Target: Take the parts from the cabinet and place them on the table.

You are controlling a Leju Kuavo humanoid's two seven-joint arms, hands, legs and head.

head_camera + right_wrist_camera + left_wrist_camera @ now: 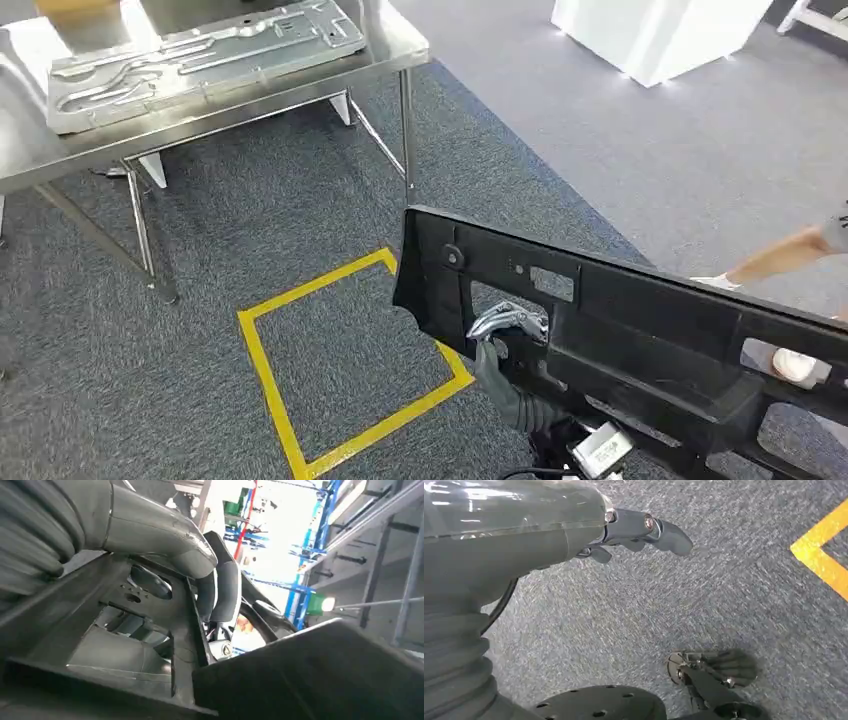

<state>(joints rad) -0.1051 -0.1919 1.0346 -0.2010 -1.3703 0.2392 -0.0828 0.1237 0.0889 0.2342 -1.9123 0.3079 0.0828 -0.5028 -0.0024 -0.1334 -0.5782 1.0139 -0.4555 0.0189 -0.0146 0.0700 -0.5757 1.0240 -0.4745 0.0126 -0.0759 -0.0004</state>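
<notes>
Lower right of head view: right hand (508,325) grips the long black plastic part (640,330), fingers hooked through an opening; the part is held off the floor, slanting toward the right edge. Left hand (634,530) hangs over grey carpet (734,590), fingers loosely apart, holding nothing. Centre: yellow tape square (345,365). Upper left: steel table (395,50) carrying a pressed metal panel (200,55).

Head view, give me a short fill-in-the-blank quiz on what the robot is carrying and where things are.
1. The right hand grips a long ____ plastic panel.
2. The metal sheet lies on the ____.
3. The tape square on the carpet is ____.
4. The left hand holds ____.

Missing words: black; table; yellow; nothing
</notes>
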